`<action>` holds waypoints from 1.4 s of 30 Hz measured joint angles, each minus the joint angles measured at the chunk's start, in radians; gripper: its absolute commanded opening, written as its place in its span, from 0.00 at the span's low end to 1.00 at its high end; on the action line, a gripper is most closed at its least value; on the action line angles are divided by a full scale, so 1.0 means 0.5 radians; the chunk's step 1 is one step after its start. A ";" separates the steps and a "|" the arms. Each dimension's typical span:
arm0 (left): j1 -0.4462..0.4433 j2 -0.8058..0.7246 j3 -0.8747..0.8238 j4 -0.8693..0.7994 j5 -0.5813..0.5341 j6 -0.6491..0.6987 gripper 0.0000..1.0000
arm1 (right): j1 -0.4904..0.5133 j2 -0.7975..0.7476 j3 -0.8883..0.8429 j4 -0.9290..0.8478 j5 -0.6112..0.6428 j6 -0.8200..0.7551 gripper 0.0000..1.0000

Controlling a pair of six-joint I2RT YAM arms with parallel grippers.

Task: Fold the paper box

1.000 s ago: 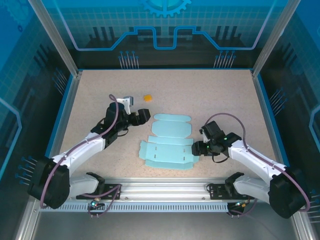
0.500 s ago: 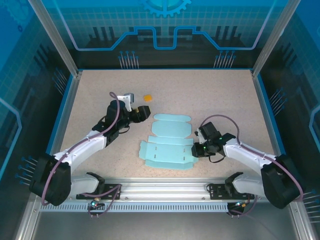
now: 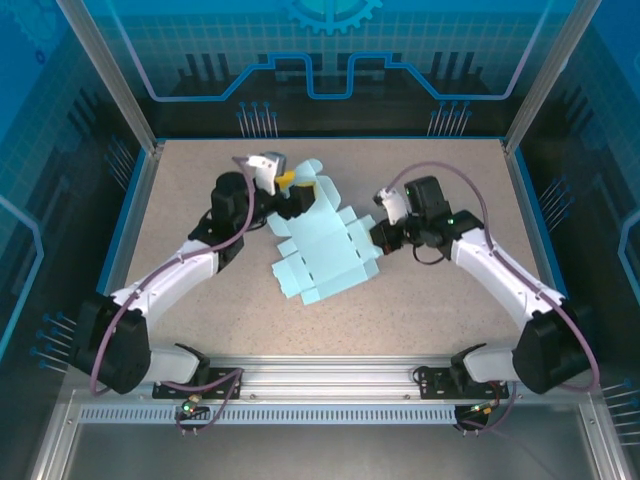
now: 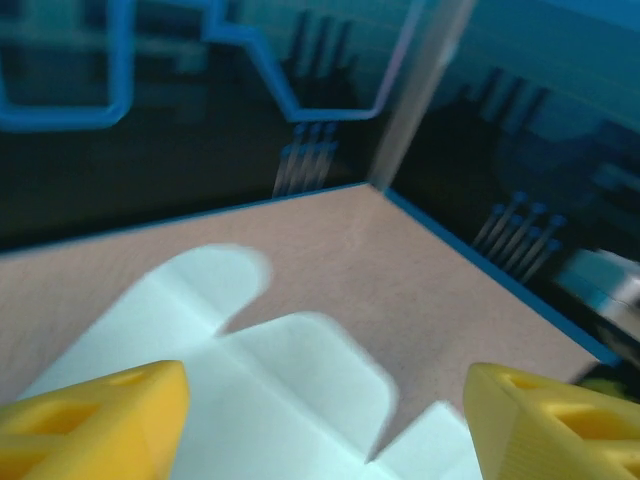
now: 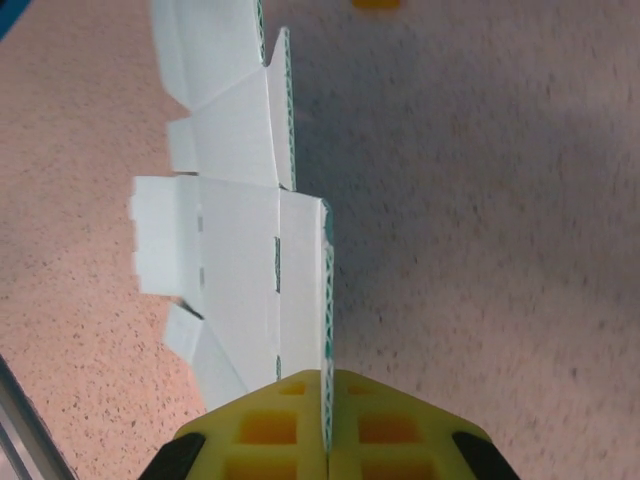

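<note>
We see both arms stretched inward — left gripper (image 4: pixel 327 395) spread wide, right gripper (image 5: pixel 327 385) pinched on the paper box (image 5: pixel 240 260).

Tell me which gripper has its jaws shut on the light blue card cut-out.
The right gripper: its jaws pinch an edge of the light blue card cut-out; the left gripper's stand apart.

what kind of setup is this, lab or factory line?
Likely an enclosed robot test cell in a lab: aluminium frame post, blue printed backdrop panel, speckled table holding a paper box.
</note>
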 measured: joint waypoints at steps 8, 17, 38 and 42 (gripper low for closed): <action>-0.127 0.013 0.688 -0.871 0.406 0.978 0.73 | -0.081 0.343 0.538 -0.196 -0.315 -0.358 0.00; -0.154 0.169 1.174 -1.784 0.305 1.849 0.78 | -0.081 0.410 0.785 -0.455 -0.384 -0.734 0.00; -0.192 0.870 2.171 -2.936 -0.230 2.700 0.60 | -0.081 0.407 0.823 -0.627 -0.344 -0.990 0.00; -0.194 0.958 2.219 -3.017 -0.295 2.760 0.55 | -0.080 0.403 0.822 -0.627 -0.327 -0.990 0.00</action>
